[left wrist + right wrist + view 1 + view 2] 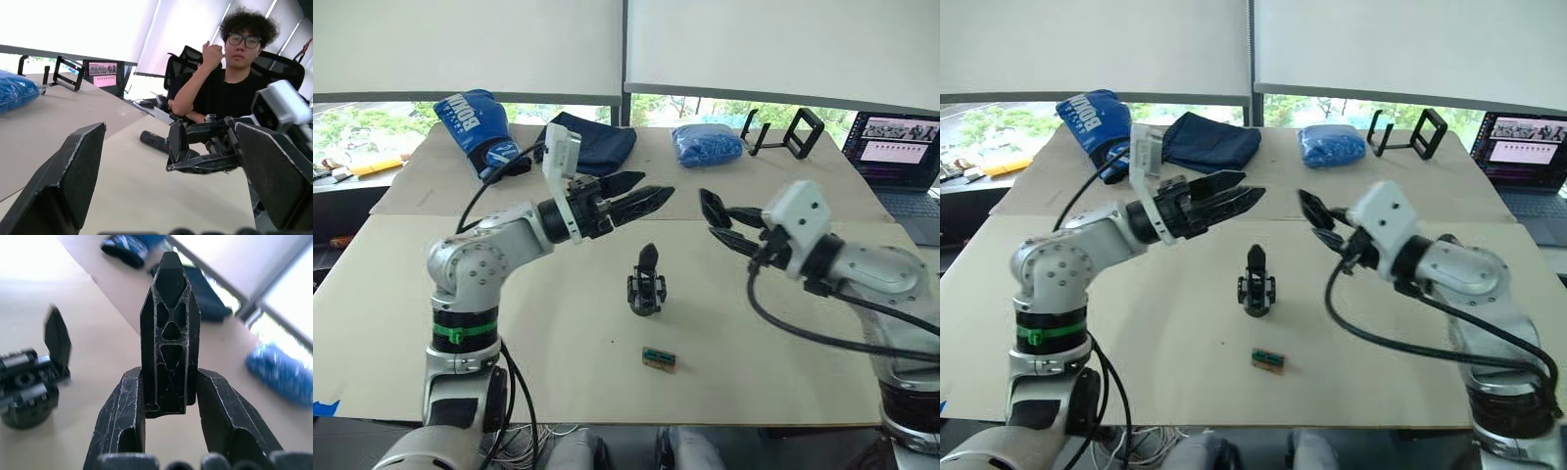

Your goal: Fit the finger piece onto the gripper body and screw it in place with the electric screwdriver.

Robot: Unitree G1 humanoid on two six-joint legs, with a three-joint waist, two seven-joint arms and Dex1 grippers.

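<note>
The gripper body (646,284) stands upright in the middle of the table, one pointed black finger rising from its round base; it also shows in the right wrist view (29,387). My right gripper (720,223) hovers to its right, shut on the finger piece (170,333), a black ribbed wedge that sticks out past the fingertips (122,411). Raised above and left of the body, my left gripper (658,188) is open and holds nothing. A thick black stick, by its look the electric screwdriver (155,141), lies on the table beyond the right gripper in the left wrist view.
A small green-and-tan block (659,358) lies near the front edge. At the back are a blue boxing glove (475,127), a dark blue cloth (597,142), a blue bag (707,145), a black stand (788,132) and a laptop (901,147). A person (234,83) sits beside the table.
</note>
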